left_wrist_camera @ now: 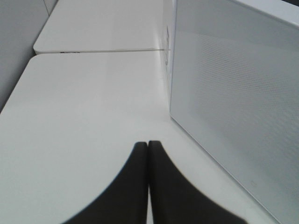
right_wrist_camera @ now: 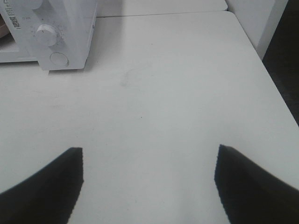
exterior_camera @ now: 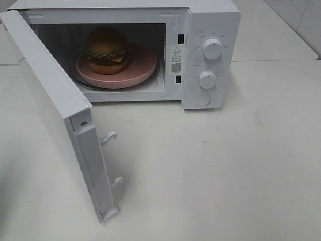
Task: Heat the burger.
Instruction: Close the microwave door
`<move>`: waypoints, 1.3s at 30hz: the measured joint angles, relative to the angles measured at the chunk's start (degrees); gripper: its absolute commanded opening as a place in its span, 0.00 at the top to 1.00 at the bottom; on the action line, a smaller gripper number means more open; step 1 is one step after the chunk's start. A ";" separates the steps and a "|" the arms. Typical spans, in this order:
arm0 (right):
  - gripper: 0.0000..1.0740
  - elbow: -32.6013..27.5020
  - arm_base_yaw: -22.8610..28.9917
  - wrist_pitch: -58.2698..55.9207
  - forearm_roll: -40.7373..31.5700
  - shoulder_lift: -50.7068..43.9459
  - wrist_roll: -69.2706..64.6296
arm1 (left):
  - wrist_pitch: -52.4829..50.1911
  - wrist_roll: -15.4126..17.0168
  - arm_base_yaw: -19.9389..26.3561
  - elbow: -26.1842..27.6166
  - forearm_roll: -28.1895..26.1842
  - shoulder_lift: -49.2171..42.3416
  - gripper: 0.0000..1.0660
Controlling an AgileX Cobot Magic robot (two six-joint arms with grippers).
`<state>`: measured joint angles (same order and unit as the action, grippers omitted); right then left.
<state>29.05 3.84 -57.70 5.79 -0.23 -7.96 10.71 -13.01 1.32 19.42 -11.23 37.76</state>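
The burger (exterior_camera: 107, 50) with its brown bun, lettuce and cheese sits on a pink plate (exterior_camera: 143, 68) inside the white microwave (exterior_camera: 210, 20). The microwave door (exterior_camera: 55, 108) hangs wide open toward the front left. Neither gripper shows in the exterior high view. In the left wrist view my left gripper (left_wrist_camera: 148, 145) is shut with nothing between its black fingers, close to the outer face of the door (left_wrist_camera: 238, 102). My right gripper (right_wrist_camera: 149, 156) is open and empty above bare table, some way in front of the microwave's control panel (right_wrist_camera: 51, 42).
Two knobs (exterior_camera: 212, 48) and a round button (exterior_camera: 202, 100) sit on the microwave's right panel. The white table (exterior_camera: 225, 170) spreads in front and to the right. A table edge (right_wrist_camera: 275, 93) runs along one side in the right wrist view.
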 measured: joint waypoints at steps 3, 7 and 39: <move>0.30 0.00 0.00 0.00 0.00 0.00 0.00 | -11.12 -0.17 0.00 -3.27 0.00 3.90 1.00; 0.30 0.00 0.00 0.00 0.00 0.00 0.00 | -23.09 -0.17 0.00 -5.04 0.57 9.91 1.00; 0.30 0.00 0.00 0.00 0.00 0.00 0.00 | -63.31 23.26 -9.91 -4.13 30.31 47.50 1.00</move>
<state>29.05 3.84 -57.70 5.79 -0.23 -7.96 -52.60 10.26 -8.59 15.30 19.08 85.26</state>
